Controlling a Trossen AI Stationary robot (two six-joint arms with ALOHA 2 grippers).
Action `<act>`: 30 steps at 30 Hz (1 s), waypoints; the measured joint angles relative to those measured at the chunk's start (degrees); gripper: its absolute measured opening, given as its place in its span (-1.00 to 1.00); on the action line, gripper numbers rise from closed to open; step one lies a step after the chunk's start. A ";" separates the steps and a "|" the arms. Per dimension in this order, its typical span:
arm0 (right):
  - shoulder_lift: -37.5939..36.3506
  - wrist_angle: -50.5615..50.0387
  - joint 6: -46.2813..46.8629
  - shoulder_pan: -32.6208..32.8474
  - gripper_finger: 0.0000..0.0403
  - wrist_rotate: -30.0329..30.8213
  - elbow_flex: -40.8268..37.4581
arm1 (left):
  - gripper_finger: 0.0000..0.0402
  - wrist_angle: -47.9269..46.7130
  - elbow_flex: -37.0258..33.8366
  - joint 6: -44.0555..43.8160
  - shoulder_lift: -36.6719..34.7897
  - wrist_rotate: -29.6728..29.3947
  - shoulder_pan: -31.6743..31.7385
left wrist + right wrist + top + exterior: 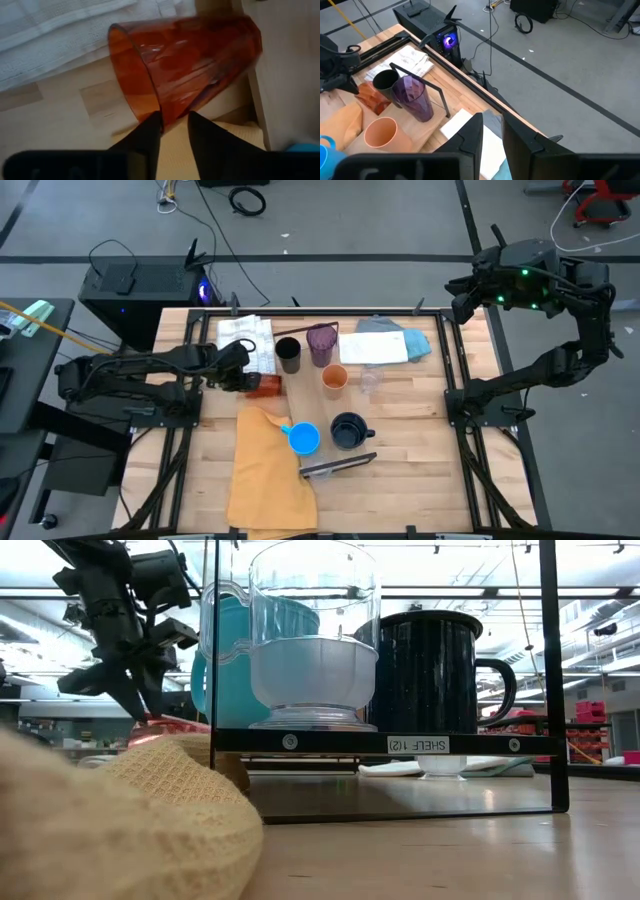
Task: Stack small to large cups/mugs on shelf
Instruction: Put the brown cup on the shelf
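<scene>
Seen from above: a slatted wooden table (420, 470) w/ two dark robot arms. The left gripper (243, 370) reaches in from the left, low over the table, at an orange tumbler (262, 384) lying on its side. That tumbler sits between a white checked cloth (240, 335) and a mustard-yellow cloth (268, 470). In the left wrist view the tumbler (185, 65) fills the frame, rim towards the left. The two dark fingers (145, 137) stand narrow on either side of the lower rim wall; whether they press it can't be told.

Just right of the left gripper stand a black cup (288, 355) and a purple tumbler (321, 344), on a pale wooden shelf (300, 385) near the table's middle. A peach cup (334, 379) is close by, w/ a clear plastic cup (370, 381) beside it. Nearer the front edge: a bright blue mug (303, 439) touching the yellow cloth, and a dark navy mug (347, 430) just right of it.

The right gripper (462, 285) hangs high off the table's far right corner, well apart from every cup. Its fingers (470, 135) are a small gap apart, holding nothing.
</scene>
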 joint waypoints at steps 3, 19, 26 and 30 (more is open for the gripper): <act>0.00 0.00 -0.07 0.01 -0.62 0.00 0.00 | -0.62 0.35 0.00 0.76 0.00 -0.06 0.00; 0.00 0.00 -0.07 0.00 -0.62 0.01 0.00 | -0.95 0.89 0.04 2.55 -0.42 2.72 0.00; 0.00 0.00 -0.09 0.01 -0.62 0.03 0.00 | -0.95 -2.38 5.94 2.61 -3.05 3.85 -0.68; 0.00 0.01 -0.18 -0.01 -0.62 0.01 0.00 | -0.96 -11.61 13.55 3.66 -4.02 3.43 -1.65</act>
